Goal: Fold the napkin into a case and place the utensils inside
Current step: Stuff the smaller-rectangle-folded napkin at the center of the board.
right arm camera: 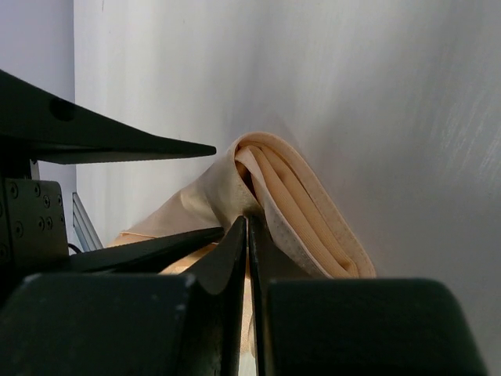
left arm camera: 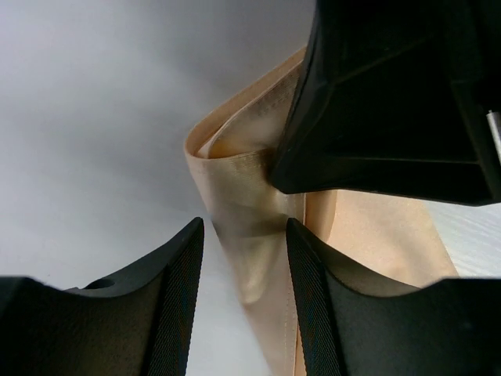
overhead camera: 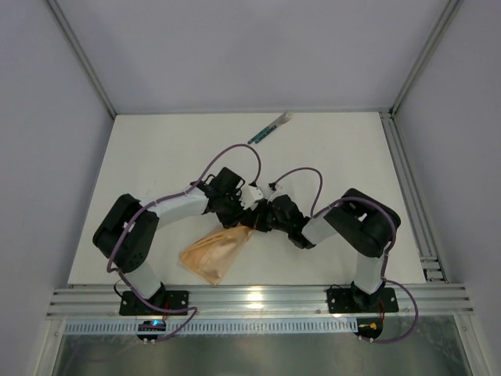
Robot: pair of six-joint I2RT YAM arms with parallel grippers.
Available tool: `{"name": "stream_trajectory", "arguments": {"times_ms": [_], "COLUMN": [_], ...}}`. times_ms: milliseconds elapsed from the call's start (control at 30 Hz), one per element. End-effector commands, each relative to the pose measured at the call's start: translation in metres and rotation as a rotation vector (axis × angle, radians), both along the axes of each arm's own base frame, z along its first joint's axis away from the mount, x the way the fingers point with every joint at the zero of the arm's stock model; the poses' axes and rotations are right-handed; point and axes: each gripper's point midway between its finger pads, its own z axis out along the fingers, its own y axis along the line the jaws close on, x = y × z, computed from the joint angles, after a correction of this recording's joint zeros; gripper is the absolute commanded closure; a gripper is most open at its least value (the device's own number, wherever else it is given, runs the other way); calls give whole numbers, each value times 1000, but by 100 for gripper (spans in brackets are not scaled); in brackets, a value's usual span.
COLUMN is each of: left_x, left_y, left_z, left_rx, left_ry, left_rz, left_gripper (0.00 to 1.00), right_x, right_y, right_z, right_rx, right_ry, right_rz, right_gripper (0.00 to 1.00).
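The peach-tan napkin (overhead camera: 213,252) lies bunched near the front of the table, with one end lifted toward the two grippers. My right gripper (overhead camera: 263,220) is shut on a folded edge of the napkin (right arm camera: 305,204), pinching the cloth between its tips (right arm camera: 248,225). My left gripper (overhead camera: 239,208) sits right beside it and is open. A hanging fold of the napkin (left arm camera: 250,211) lies between its spread fingers (left arm camera: 178,282), and the right gripper's black body fills the upper right of that view. The utensils (overhead camera: 270,128), with dark green handles and pale ends, lie together at the far middle of the table.
The white table (overhead camera: 156,157) is bounded by a metal rail (overhead camera: 258,299) at the near edge and a frame rail (overhead camera: 407,188) on the right. Grey walls enclose the back and sides. Purple cables loop over both arms.
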Motion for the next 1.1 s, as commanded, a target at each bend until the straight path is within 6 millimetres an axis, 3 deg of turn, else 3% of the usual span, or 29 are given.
{"name": "stream_trajectory", "arguments": {"times_ms": [0,133,267,367,400,500,700,933,1067], "left_x": [2,-5,-6,-9,-9,-7,-5,-4,-4], "left_y": [-15,-19,-12,-7,-4,-4,-7,-9,-10], "left_z": [12,16,-2,-12,-14,-12,-4,0,6], "left_rx": [-44,-46,37,69,80,74,50,32,23], "left_ry": [-61,-112,-98,-72,-74,-88,-104,-107,-103], "left_rz": [-30,-73,-71,-58,-47,-34,-11,8,16], "left_gripper": [52,51,54,66,76,89,99,100,100], "right_x": [-4,-4,-1,0,0,2,2,-9,-15], "right_y": [-10,-11,-12,-11,-11,-11,-14,-11,-10], "right_z": [-20,-21,-16,-7,-6,5,17,26,20], "right_rx": [-82,-73,-65,-72,-80,-85,-100,-85,-98], "right_ry": [28,36,24,-10,-14,-49,-81,-96,-87], "right_rz": [10,12,9,28,33,47,64,125,145], "right_gripper": [94,94,94,92,92,91,89,87,87]}}
